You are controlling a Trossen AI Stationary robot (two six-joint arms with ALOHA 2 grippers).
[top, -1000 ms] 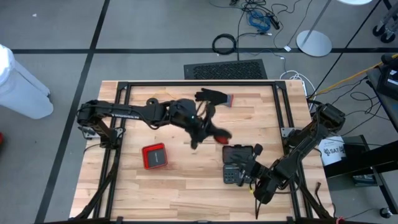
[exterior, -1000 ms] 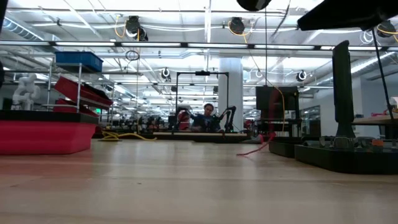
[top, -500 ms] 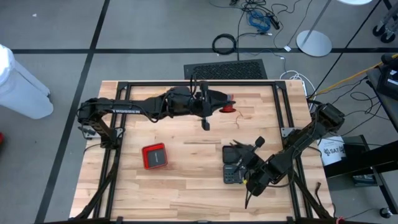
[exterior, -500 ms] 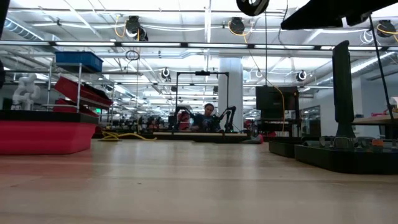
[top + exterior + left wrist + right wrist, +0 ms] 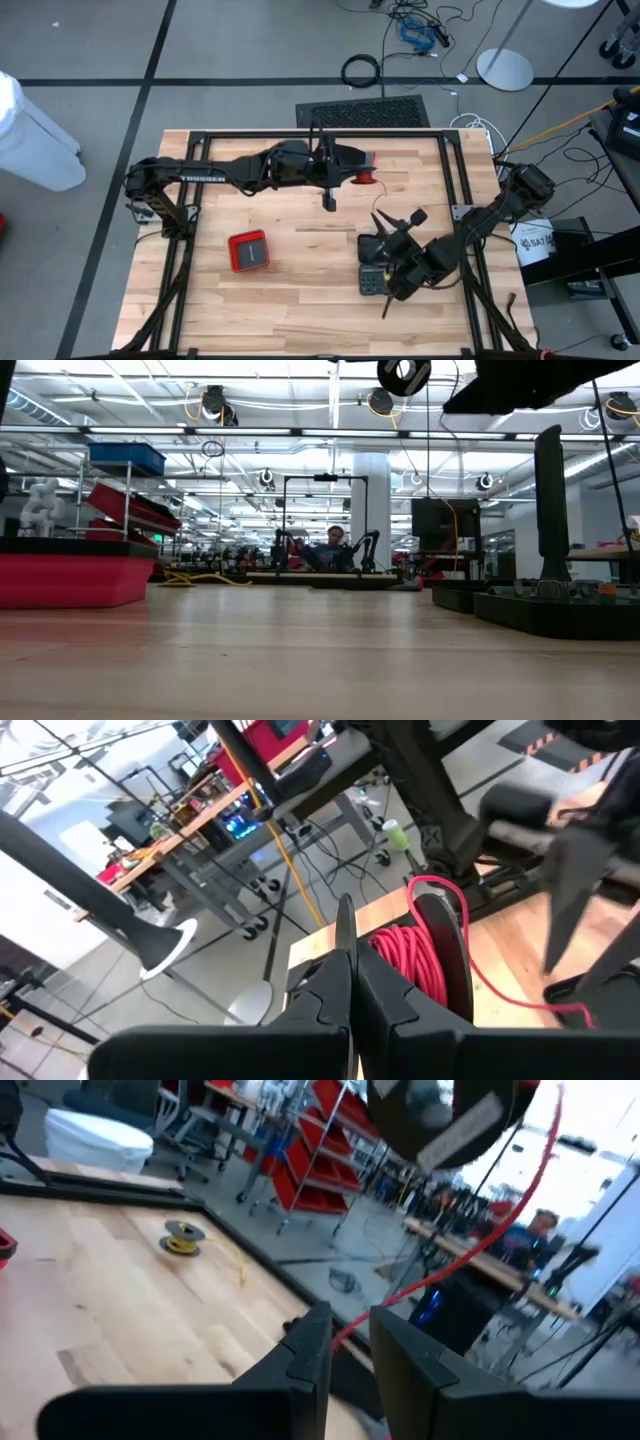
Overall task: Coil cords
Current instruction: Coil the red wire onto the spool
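- The red box point(image 5: 248, 250) sits shut on the table point(image 5: 300, 310), left of centre; what is in it cannot be told.
- The black case point(image 5: 372, 282) lies right of centre, partly under the right arm; its contents are too small to make out.
- The red cord point(image 5: 425, 960) is wound on a black spool, raised off the wood near the far edge. One strand runs off towards the right arm.
- The left hand point(image 5: 350, 975) is clenched, with the spool just beside its fingertips. Whether it pinches anything cannot be told.
- The right hand point(image 5: 350, 1345) hangs over the black case with its fingers parted. The red strand passes through the gap.
- A black frame point(image 5: 320, 133) rims the table. The wood is bare along the near edge and in the left half around the red box.
- A second ago the left arm reached lower, towards the table's centre, and a black glove showed by the far rail; the arm now covers that spot. It has kept this pose for the last half second.
- The right arm has risen a little over the case and shifted slightly towards the far edge.
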